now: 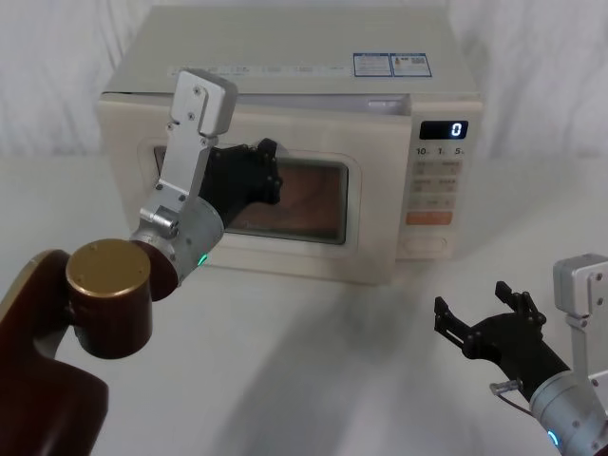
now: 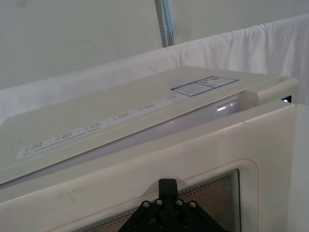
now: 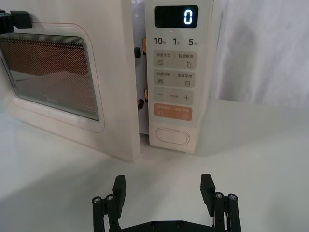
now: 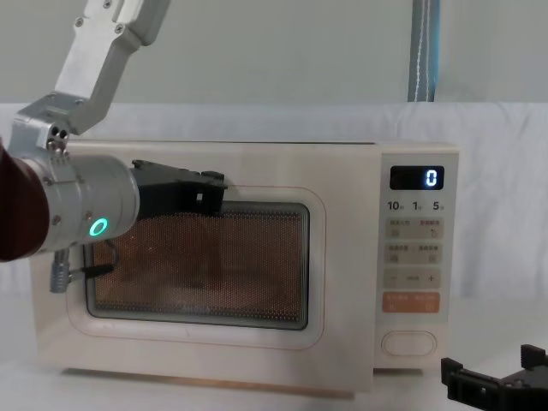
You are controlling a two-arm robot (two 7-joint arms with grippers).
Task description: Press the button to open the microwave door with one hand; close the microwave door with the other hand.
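A: Door status?
B: Microwave door (image 3: pixel 72 82), cream with dark mesh window, stood slightly ajar left of the button (image 3: pixel 172 136). Left gripper (image 1: pixel 269 173) against its glass, fingers unreadable. Right gripper (image 3: pixel 164 186) spread, below the button.

The microwave door (image 1: pixel 256 195) is viewed from above by the head camera, and level, nearer, by the chest camera.
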